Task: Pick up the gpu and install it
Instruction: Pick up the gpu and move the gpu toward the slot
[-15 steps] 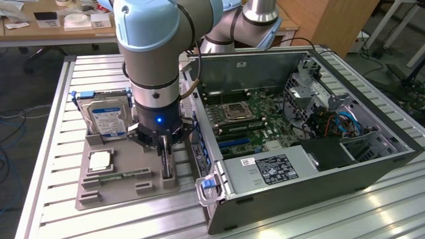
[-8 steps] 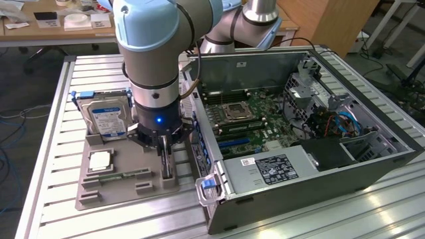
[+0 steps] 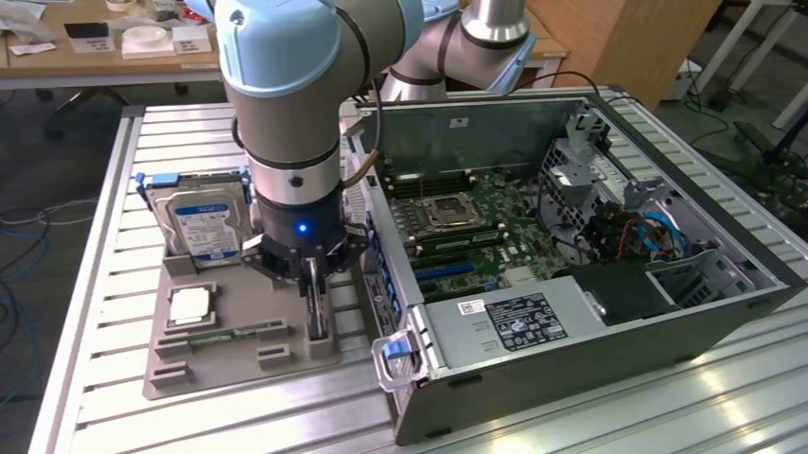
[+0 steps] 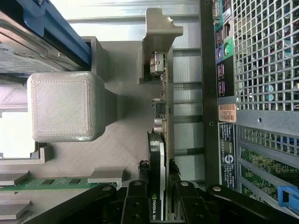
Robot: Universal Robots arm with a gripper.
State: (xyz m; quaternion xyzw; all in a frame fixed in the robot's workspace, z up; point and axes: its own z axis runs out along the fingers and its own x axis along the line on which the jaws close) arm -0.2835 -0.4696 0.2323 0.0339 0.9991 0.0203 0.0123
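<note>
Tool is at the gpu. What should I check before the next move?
1. The tool straddles the gpu: ok.
2. Its fingers pressed on both card faces: ok, it appears so.
3. The gpu free of the gray tray: not ok, it stands on edge in its slot.
4. The computer case side open, motherboard exposed: ok.
5. The hard drive apart from the tool: ok.

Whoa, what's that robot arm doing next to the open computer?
The robot arm's claw is down at the gpu, which stands on edge in a grey tray beside the open computer case. The claw looks closed on the card, which is not yet lifted out.
</note>
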